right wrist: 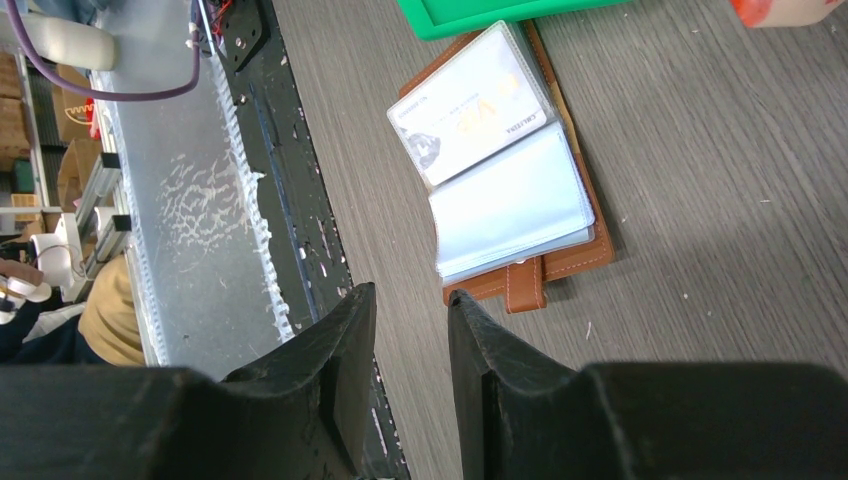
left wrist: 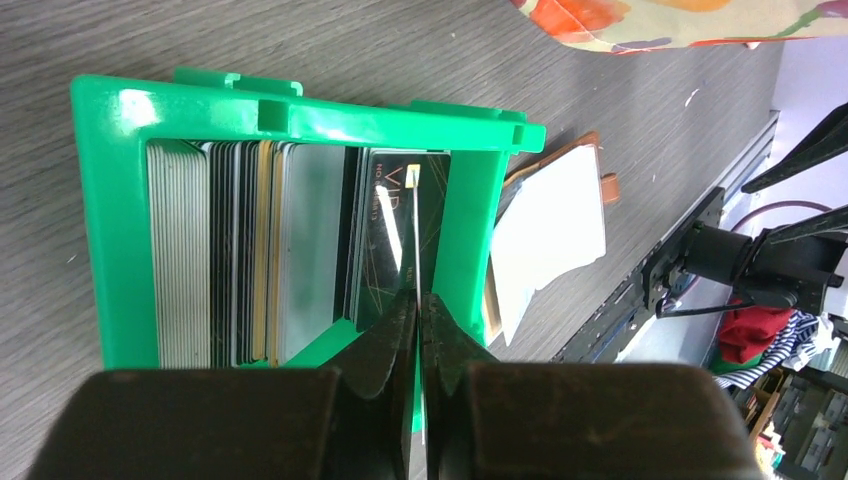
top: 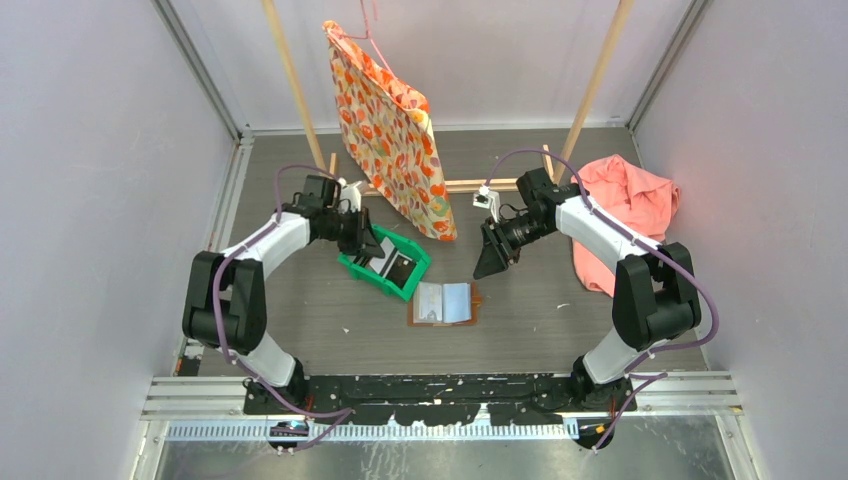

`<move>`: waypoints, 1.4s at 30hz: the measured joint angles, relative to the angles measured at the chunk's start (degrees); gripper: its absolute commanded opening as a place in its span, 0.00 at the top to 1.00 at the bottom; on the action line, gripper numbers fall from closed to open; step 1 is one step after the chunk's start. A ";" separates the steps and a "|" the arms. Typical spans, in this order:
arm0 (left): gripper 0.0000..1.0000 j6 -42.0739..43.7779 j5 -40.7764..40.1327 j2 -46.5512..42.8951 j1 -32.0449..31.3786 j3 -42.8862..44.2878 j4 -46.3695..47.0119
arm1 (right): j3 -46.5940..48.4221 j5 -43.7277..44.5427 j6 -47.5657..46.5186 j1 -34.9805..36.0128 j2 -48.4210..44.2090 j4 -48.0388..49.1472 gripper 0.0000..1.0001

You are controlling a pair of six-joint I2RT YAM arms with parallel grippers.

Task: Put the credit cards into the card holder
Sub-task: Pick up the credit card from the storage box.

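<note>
The left gripper (left wrist: 419, 300) has its fingers pressed together on a single credit card (left wrist: 416, 235). The card is held edge-on, so it shows only as a thin pale line running out ahead of the fingertips, over the green bin (left wrist: 110, 200). The step in hand looks like drawing this one card up out of the bin.

To do that well, I would pull straight along the card's own plane. Sideways drift could rake it against the black VIP card (left wrist: 382, 230) lying right behind it, or against the bin wall just to the fingers' right. The pinch takes only a narrow margin of the card, so a slow, steady lift seems safer than a quick one. It is also worth checking that no neighbour rides up with it.

To the fingers' left the bin is packed with the other credit cards (left wrist: 240, 260), standing on edge in a tight row — silvery grey, black, one gold.

The card holder (right wrist: 510, 215) lies open on the table (right wrist: 700, 150), ahead of the right gripper (right wrist: 410, 293). That gripper's fingers stand a little apart with nothing between them. The holder's farther clear sleeve has a pale VIP card (right wrist: 470, 105) in it — the sleeve nearer the fingers looks empty. From the left wrist, the holder lies just past the bin's right-hand wall, so the carry should be short.
</note>
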 measured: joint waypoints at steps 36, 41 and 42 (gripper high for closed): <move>1.00 -33.94 -19.61 -38.05 -28.89 -37.20 60.17 | -2.51 -17.59 -7.54 -0.59 -9.55 -4.46 0.26; 1.00 -34.56 -27.52 -32.22 -36.54 -37.59 67.87 | -3.34 -16.22 0.76 -3.76 -10.86 1.46 0.26; 1.00 -34.51 -28.85 -30.88 -37.92 -37.59 69.02 | -4.11 -16.24 2.93 -4.35 -11.58 3.26 0.26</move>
